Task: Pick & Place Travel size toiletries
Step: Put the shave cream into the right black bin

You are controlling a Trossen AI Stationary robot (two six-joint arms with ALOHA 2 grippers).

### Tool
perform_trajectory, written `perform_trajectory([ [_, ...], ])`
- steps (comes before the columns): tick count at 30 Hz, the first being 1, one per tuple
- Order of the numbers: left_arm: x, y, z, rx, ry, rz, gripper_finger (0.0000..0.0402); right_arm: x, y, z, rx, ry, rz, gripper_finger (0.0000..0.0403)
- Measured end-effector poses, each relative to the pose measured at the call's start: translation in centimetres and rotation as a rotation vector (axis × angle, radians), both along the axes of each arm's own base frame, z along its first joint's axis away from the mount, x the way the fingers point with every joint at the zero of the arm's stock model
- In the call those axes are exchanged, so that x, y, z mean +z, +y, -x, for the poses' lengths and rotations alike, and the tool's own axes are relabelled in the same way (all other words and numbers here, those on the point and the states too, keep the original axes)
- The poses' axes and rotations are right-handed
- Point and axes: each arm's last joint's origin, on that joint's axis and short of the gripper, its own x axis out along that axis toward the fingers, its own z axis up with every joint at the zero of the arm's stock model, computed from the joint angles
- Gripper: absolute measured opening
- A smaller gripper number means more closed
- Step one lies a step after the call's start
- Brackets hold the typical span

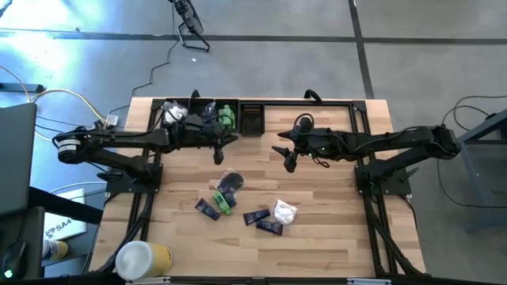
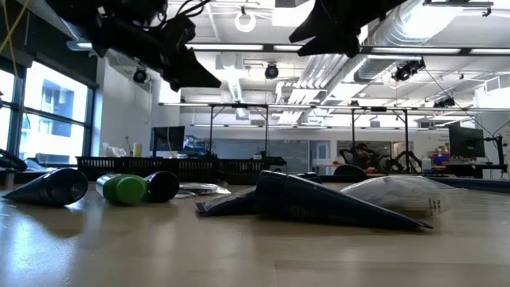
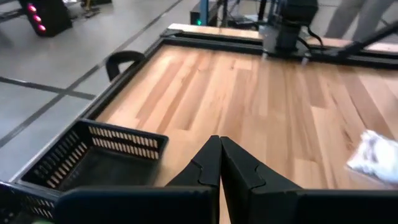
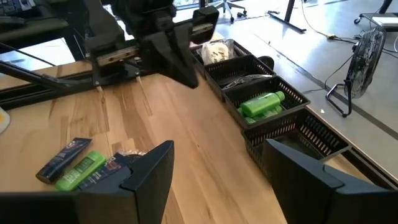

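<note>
The bench (image 1: 333,190) was pale wooden planking with a visible grain, edged by a dark metal frame. Along its far edge sat a row of black slatted plastic baskets (image 4: 273,118); one held a glossy green bottle (image 4: 261,104), another a crumpled white wrapped packet (image 4: 217,51), and the end compartment (image 3: 106,165) looked bare.

Most of the travel size toiletries lay loose near the bench's middle: a green bottle (image 1: 223,201), flat dark purple-black sachets (image 1: 207,209) with tapered ends, a round black disc (image 1: 230,182) and a white plastic-wrapped packet (image 1: 284,211), crinkled and translucent.

The left gripper (image 3: 220,163) hung above the bench just in front of the baskets, its dark wedge-shaped fingers pressed together on nothing. The right gripper (image 4: 217,165) hovered over the bench, well apart from the loose items, its fingers spread wide and empty.

A large white-and-yellow cylinder (image 1: 142,260) stood at the near left corner. Beyond the bench stretched a grey concrete floor and an open workshop with exposed ceiling ducts.
</note>
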Motion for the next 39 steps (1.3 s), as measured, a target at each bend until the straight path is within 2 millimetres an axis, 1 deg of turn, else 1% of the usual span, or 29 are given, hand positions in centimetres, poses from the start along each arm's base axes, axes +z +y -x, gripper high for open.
perform_trajectory([
  [4, -0.3, -1.0, 0.6, -0.033, 0.076, 0.020, 0.0000, 0.0, 0.0, 0.0, 0.000, 0.001, 0.000, 0.0238],
  [9, -1.0, -2.2, 1.3, -0.098, 0.209, 0.001, 0.0000, 0.0, 0.0, 0.0, -0.001, 0.001, 0.000, 0.0238],
  [13, -1.1, -2.7, 1.4, -0.120, 0.224, 0.000, 0.0000, 0.0, -0.1, 0.0, -0.004, -0.001, 0.006, 0.0238],
  [22, -1.1, -2.7, 1.4, -0.118, 0.224, 0.000, 0.0000, 0.0, 0.1, 0.0, 0.029, 0.012, 0.040, 0.0233],
  [25, -1.1, -2.7, 1.4, -0.118, 0.224, 0.000, 0.0000, -0.1, 0.5, 0.0, 0.063, 0.027, 0.045, 0.0206],
  [29, -1.1, -2.9, 1.3, -0.156, 0.230, -0.033, 0.0000, -0.2, 1.1, 0.1, 0.099, 0.055, 0.065, 0.0141],
  [35, -1.2, -4.8, 1.1, -0.290, 0.247, -0.109, 0.0000, -0.5, 1.6, 0.2, 0.124, 0.085, 0.080, 0.0045],
  [38, -1.3, -5.6, 1.1, -0.304, 0.247, -0.049, 0.0000, -0.5, 1.6, 0.2, 0.126, 0.085, 0.079, 0.0012],
  [39, -1.3, -5.9, 1.1, -0.299, 0.247, -0.014, 0.0000, -0.5, 1.6, 0.2, 0.126, 0.085, 0.079, 0.0008],
])
